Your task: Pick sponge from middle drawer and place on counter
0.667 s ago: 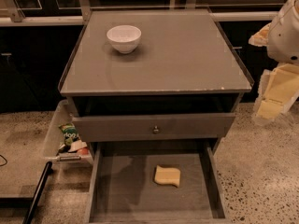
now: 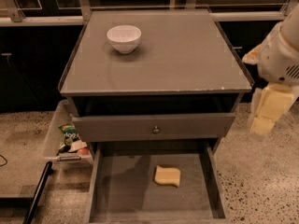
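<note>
The pale-yellow sponge (image 2: 167, 176) lies flat on the floor of the open middle drawer (image 2: 124, 190), right of its middle and near the back. The grey counter (image 2: 187, 55) is the cabinet's top, above it. My gripper (image 2: 262, 124) hangs off the cabinet's right side, beyond the counter's front right corner, above the height of the counter. It is well above and to the right of the sponge and holds nothing.
A white bowl (image 2: 124, 38) stands on the counter's back left. A closed drawer front with a small knob (image 2: 155, 130) sits above the open drawer. A clear bin with snack packets (image 2: 67, 139) stands on the floor at the left, next to a black pole (image 2: 37, 192).
My arm and gripper have moved a little down and left, closer to the cabinet's right side. The sponge and bowl have not moved.
</note>
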`<state>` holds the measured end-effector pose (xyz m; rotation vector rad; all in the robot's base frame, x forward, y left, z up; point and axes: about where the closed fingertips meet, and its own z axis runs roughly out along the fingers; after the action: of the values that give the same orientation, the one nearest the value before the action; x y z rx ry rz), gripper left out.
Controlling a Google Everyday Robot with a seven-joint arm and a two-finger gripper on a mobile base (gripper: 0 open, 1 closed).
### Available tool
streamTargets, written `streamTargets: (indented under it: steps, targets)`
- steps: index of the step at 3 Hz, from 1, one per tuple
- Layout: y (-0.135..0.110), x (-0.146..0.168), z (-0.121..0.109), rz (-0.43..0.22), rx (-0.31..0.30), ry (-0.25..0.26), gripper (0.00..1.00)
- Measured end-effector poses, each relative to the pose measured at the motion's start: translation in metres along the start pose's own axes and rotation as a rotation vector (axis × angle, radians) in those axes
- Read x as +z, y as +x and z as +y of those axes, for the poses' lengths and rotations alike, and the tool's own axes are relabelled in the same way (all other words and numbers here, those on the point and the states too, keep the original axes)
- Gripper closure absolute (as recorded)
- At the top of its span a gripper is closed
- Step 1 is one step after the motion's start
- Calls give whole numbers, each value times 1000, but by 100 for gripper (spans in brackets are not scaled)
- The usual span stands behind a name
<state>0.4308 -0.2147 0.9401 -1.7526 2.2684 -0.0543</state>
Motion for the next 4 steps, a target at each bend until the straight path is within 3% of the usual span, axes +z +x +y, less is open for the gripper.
streamTargets:
  steps: [2,4]
  targets:
    - [25,124,66,-14,-44,-158,0]
    - [32,139,67,-28,-35,-172,0]
